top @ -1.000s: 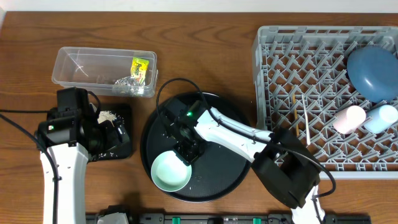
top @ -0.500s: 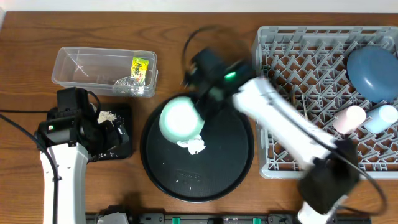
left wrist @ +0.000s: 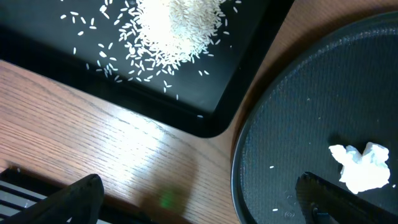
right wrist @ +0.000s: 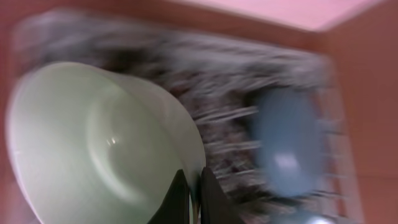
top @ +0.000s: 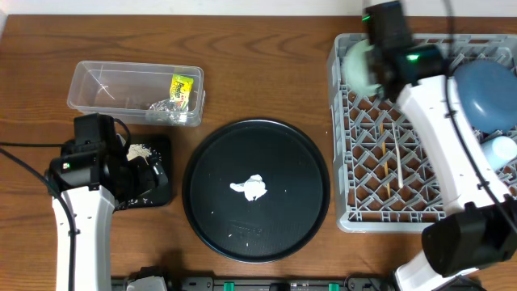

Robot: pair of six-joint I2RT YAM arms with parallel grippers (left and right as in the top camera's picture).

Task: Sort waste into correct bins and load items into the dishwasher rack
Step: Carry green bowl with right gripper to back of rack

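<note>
Our right jaws pinch the mint-green bowl [top: 358,65] over the rack [top: 363,194] corner, dark-blue bowl [top: 483,93] nearby; left jaws spread near the rice [left wrist: 174,25], tissue [top: 253,188] on the round tray [top: 210,186].

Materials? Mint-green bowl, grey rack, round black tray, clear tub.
By look only: mint-green bowl, likely plastic or melamine, smooth semi-gloss, small highlight inside; grey rack, moulded plastic, matte, uniform peg grid; round black tray, probably plastic, matte, finely textured surface; clear tub, transparent plastic, contents visible through walls.
</note>
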